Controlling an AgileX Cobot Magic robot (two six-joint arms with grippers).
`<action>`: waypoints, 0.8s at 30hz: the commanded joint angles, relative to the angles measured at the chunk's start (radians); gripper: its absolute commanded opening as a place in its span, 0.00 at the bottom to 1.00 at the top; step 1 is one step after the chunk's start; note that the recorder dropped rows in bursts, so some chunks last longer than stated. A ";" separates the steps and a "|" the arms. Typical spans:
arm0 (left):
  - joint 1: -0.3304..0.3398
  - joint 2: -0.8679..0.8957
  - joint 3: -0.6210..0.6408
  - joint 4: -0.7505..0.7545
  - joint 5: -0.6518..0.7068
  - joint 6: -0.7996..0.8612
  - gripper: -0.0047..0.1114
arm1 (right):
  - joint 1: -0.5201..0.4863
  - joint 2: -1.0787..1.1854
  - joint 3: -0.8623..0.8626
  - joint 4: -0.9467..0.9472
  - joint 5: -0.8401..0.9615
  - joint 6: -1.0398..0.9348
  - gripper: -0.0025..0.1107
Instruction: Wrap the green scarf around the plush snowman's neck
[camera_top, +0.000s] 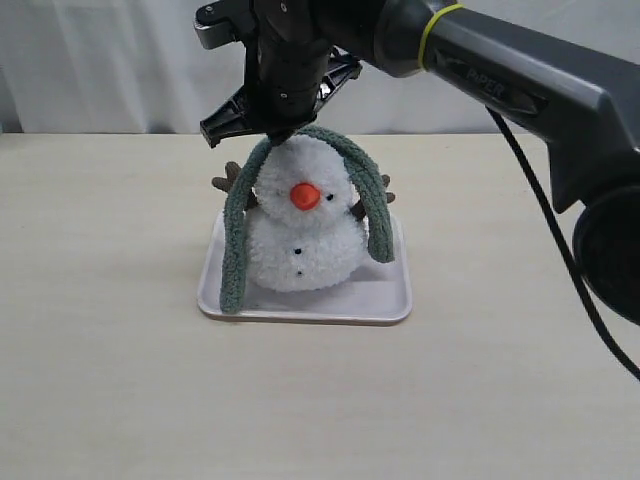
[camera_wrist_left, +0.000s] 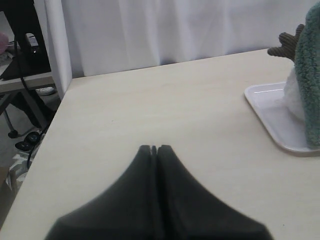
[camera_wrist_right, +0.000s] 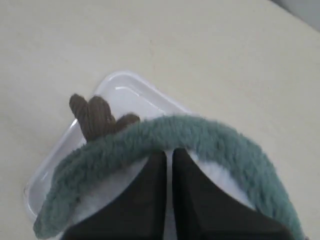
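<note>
Loosely, fuzzy green scarf (camera_top: 233, 240) arches over plush snowman (camera_top: 305, 245), seemingly pinched atop.

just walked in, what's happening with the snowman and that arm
The right gripper is just above the plush snowman, nearly closed on the middle of the green scarf. The scarf is draped over the head, ends hanging down both sides toward the white tray, not yet around the neck. The left gripper is shut, off to the side of the tray.
</note>
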 joint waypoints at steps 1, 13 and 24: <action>-0.005 -0.003 0.003 -0.004 -0.007 -0.006 0.04 | 0.042 -0.003 -0.004 -0.081 -0.073 0.005 0.06; -0.005 -0.003 0.003 -0.004 -0.007 -0.006 0.04 | 0.067 0.038 -0.004 -0.185 -0.029 0.050 0.06; -0.005 -0.003 0.003 -0.004 -0.007 -0.006 0.04 | 0.065 0.085 -0.004 -0.182 0.034 0.043 0.06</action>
